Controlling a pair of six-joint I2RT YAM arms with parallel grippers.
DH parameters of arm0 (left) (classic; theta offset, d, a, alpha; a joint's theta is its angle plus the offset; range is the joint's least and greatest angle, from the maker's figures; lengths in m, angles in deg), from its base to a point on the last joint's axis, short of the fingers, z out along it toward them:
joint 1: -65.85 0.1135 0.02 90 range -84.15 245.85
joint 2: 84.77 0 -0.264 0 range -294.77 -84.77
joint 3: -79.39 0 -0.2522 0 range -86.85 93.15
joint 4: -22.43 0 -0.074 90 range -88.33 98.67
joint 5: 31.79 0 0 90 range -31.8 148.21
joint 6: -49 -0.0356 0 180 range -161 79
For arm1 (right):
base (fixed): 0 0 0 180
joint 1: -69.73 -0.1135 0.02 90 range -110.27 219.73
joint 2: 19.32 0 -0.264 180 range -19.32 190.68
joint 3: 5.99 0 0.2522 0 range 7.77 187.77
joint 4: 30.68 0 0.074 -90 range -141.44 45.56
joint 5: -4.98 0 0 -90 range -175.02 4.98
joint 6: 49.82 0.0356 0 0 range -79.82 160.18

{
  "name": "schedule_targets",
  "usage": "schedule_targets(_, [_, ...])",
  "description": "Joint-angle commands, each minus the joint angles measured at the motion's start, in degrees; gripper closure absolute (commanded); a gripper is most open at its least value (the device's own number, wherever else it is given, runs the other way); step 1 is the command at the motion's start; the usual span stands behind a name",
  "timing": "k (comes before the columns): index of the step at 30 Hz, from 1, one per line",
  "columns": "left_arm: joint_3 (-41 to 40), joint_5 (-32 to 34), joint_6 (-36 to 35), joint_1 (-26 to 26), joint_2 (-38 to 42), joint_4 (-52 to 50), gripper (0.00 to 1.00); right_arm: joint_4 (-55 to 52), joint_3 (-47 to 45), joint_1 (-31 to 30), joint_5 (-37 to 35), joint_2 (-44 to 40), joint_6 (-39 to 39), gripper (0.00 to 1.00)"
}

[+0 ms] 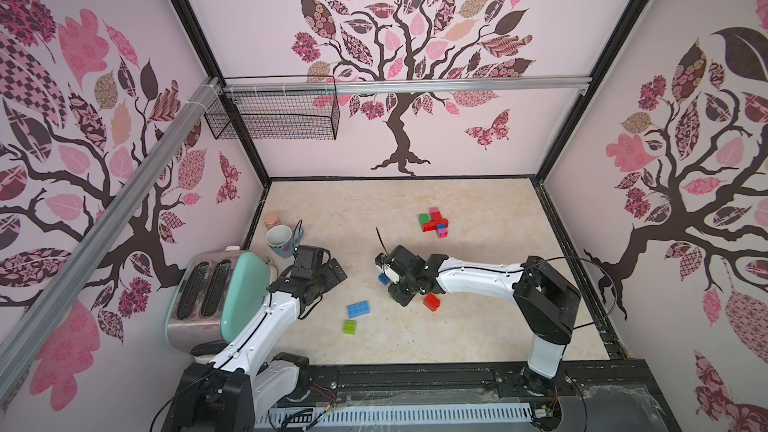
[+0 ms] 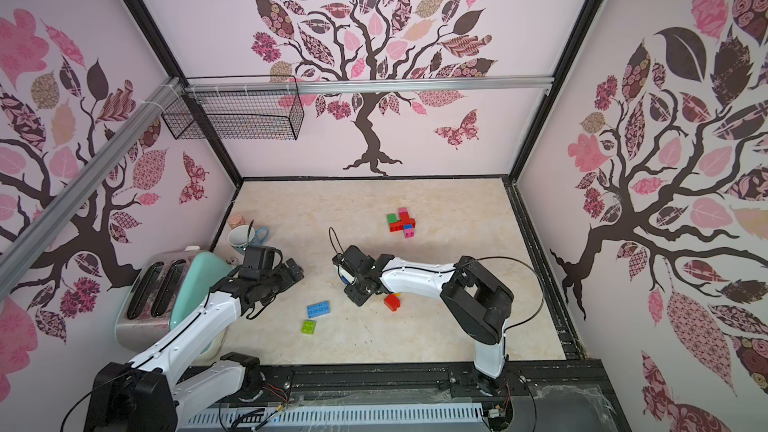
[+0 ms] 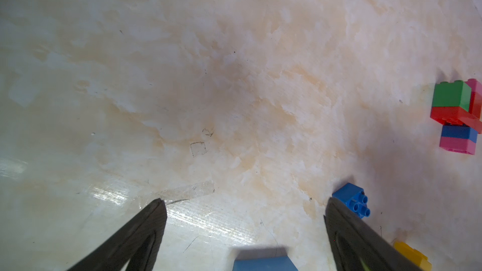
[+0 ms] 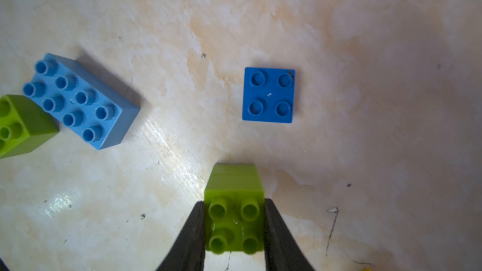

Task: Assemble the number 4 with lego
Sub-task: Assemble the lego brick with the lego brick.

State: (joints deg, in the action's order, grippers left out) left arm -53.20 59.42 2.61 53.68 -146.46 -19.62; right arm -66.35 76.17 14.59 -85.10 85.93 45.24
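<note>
My right gripper [image 4: 234, 202] is shut on a lime square lego brick [image 4: 234, 183], studs up, held just above the table. Past it a blue square brick [image 4: 268, 95] lies flat. A long light-blue brick [image 4: 80, 101] and a second lime brick [image 4: 20, 126] sit together to one side. In both top views a joined cluster of red, green, pink and blue bricks [image 1: 434, 222] [image 2: 402, 223] lies farther back. A red brick [image 1: 432, 301] rests under the right arm. My left gripper [image 3: 245, 204] [image 1: 332, 270] hangs open and empty over bare table.
A toaster [image 1: 212, 288] stands at the left, with a mug [image 1: 280, 241] behind it. A wire basket [image 1: 274, 108] hangs on the back wall. A yellow brick [image 3: 414, 256] lies near the red one. Walls close the table on three sides.
</note>
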Motion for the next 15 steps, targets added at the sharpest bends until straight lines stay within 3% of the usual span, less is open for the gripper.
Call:
schedule_targets(1, [1.67,-0.27,-0.04,-0.32,0.08,2.08,0.02,-4.46,-1.11,0.2,-0.19,-0.64,8.37,0.71])
schedule_targets(9, [1.96,-0.52,-0.61,-0.32,0.49,1.48,0.02,-3.82,2.48,0.2,-3.41,-2.75,8.14,0.38])
schedule_targets(15, [2.26,-0.87,-1.33,-0.52,-0.27,1.12,0.02,-2.0,0.42,0.14,-4.65,-6.76,6.13,0.28])
